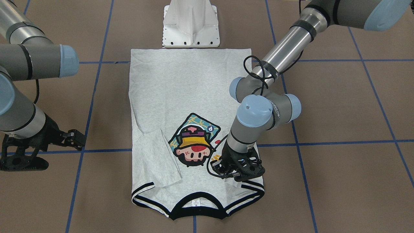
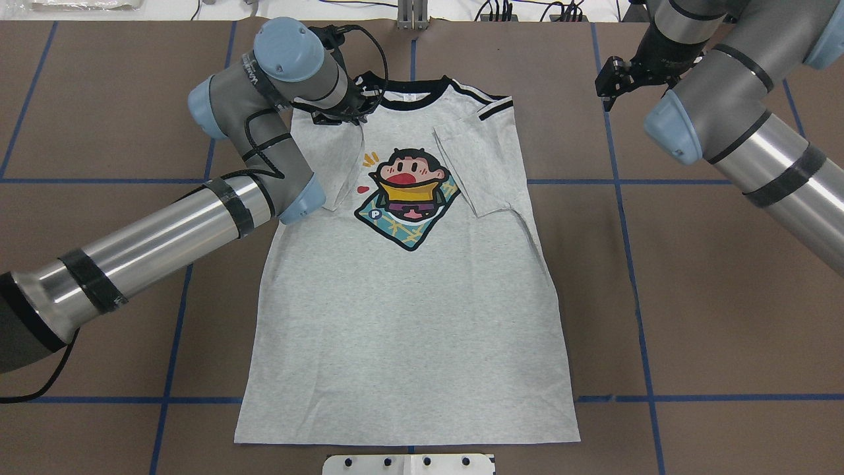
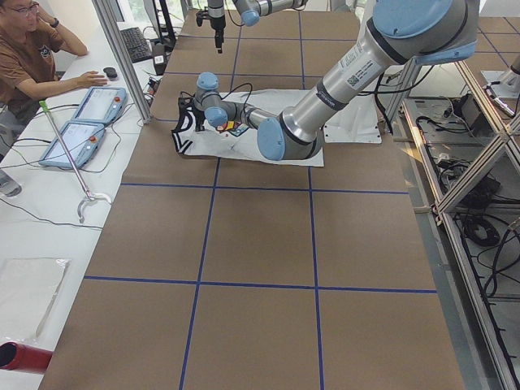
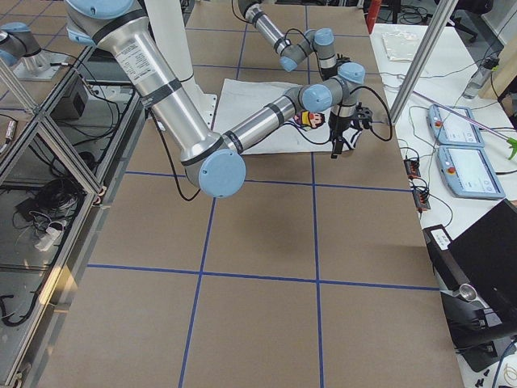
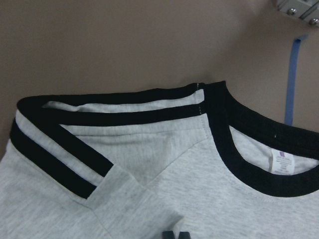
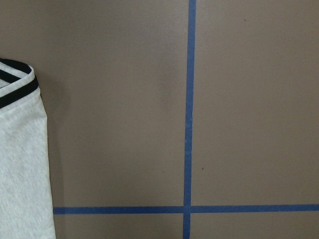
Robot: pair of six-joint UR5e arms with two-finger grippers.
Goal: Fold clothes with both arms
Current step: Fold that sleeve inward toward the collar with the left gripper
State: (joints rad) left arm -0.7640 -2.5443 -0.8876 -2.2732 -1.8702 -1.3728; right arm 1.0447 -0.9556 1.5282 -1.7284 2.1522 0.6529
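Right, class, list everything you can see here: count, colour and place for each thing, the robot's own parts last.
T-shirt: one, light grey with black collar and stripes, flat on the table, both sleeves folded inward.
Cartoon print: one, multicoloured, on the T-shirt's chest.
Table: one, brown, crossed by blue tape lines.
Pedestal base: one, white, at the T-shirt's hem.
Control tablets: two, blue-grey, on the white side bench.
Person: one, brown top, seated at that bench.
Left arm: one, silver-grey, reaching over the T-shirt.
Left gripper: one, black, fingers nearly together on the T-shirt's shoulder.
Right arm: one, silver-grey, beside the T-shirt.
Right gripper: one, black, above bare table.
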